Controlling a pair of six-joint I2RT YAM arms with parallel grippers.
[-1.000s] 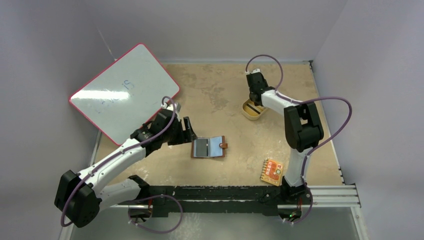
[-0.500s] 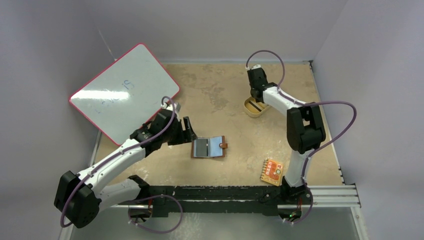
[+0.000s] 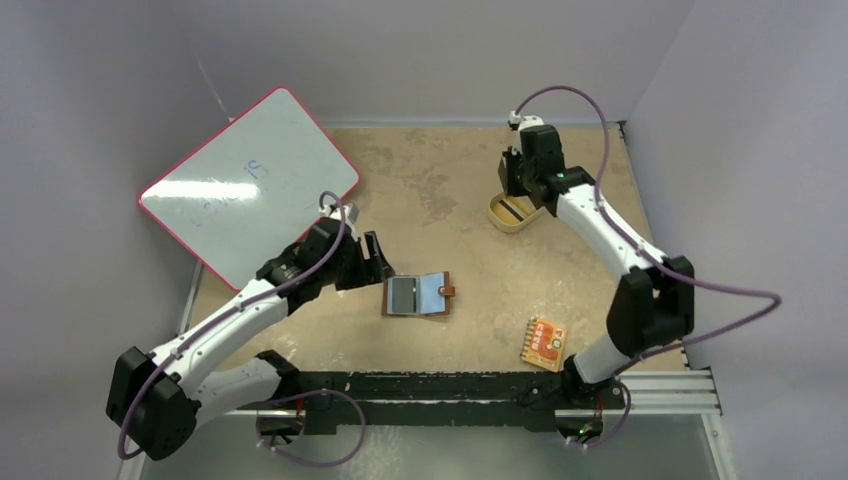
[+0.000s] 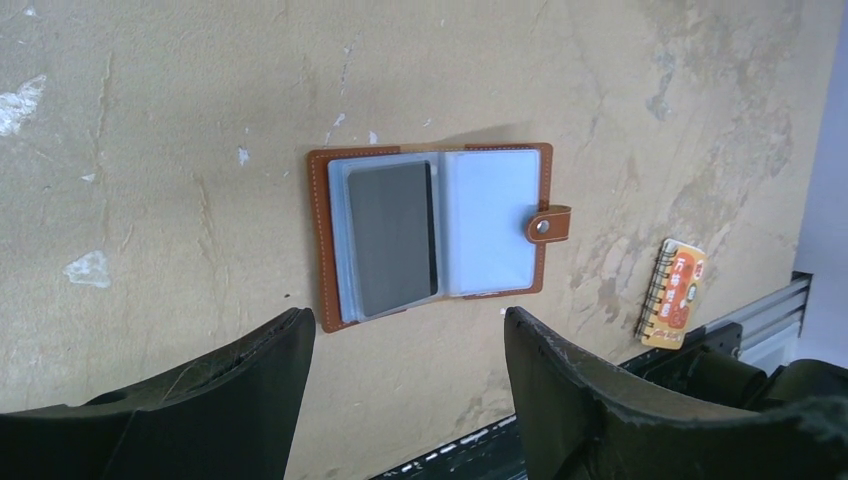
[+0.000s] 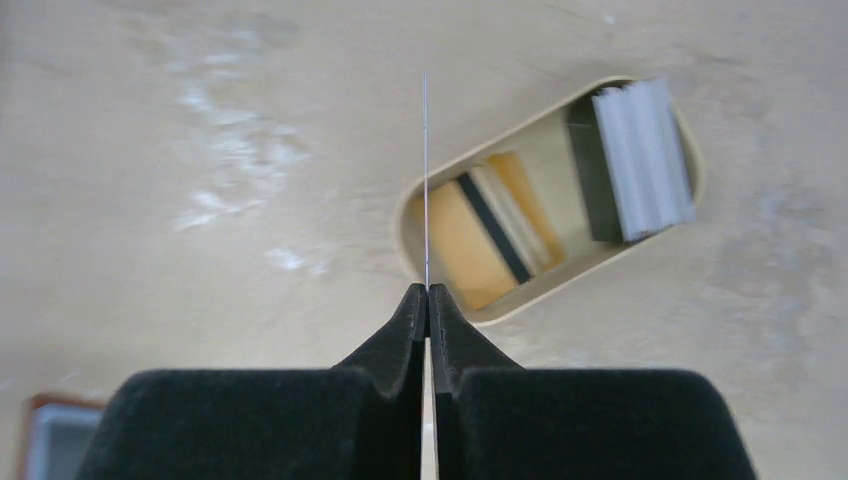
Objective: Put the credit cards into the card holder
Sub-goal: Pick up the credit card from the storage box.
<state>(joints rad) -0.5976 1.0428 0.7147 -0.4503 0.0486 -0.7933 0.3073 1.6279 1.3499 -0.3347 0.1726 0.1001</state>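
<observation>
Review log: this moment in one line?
right pincer: shut on credit card by dish | left pincer: open near card holder | black card pocketed

— Is there any writing you can read?
— Not properly. The whiteboard has faint blue handwriting across it, too smeared to make out.
— And the orange-red packet?
— Its cover has pale printed characters down the middle, but they are too small to read.

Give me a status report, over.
Left gripper open, beside open wallet. Right gripper shut on thin card, by the dish. One dark card already in wallet. Nothing seen blocking.
</observation>
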